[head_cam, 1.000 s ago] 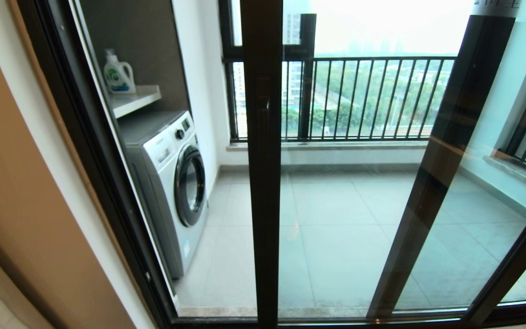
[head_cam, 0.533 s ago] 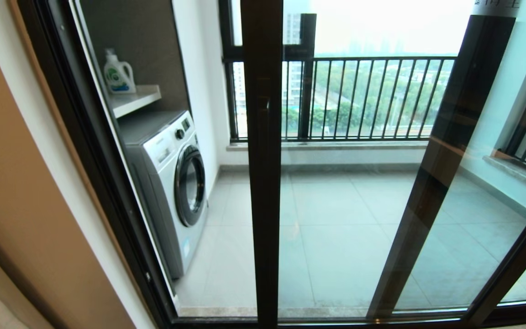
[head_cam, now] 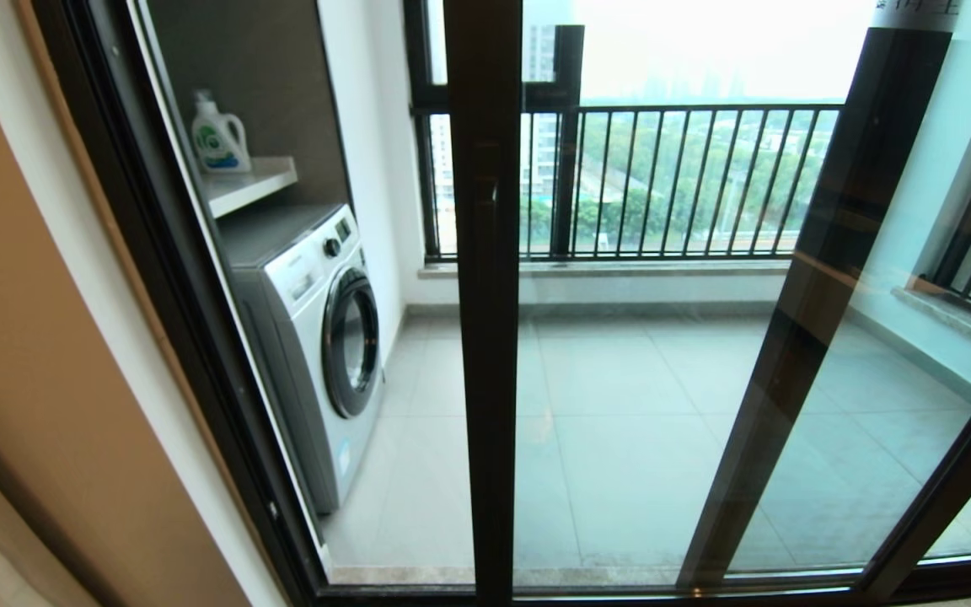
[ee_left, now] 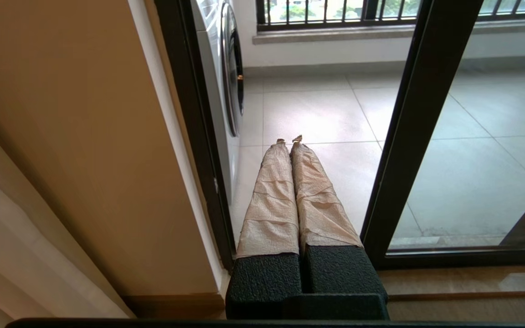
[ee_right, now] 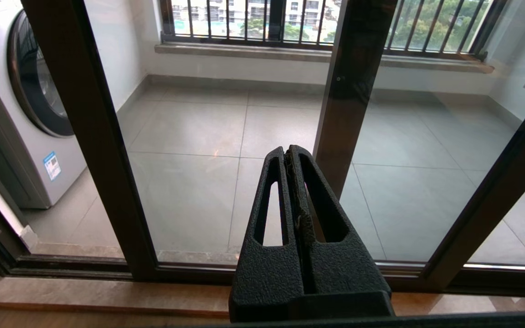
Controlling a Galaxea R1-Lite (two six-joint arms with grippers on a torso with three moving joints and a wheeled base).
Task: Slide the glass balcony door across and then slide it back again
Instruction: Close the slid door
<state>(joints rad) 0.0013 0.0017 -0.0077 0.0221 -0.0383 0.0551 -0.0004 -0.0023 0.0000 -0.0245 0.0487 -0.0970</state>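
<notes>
From where I stand, the glass balcony door point(head_cam: 485, 337) runs off the head view at twelve and six o'clock, so its top and foot are cut away. The washing machine point(head_cam: 308, 337) loses its left flank behind the dark outer frame point(head_cam: 157, 253). The detergent bottle point(head_cam: 217, 135) label is too small to read. Neither gripper shows in the head view.

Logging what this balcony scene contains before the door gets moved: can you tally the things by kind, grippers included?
Glass balcony door: 1
Handle-less glass panel: 1
Washing machine: 1
Detergent bottle: 1
Shelf: 1
Black railing: 1
Grippers, both shut and clear of the door: 2, left gripper and right gripper
Total: 8
</notes>
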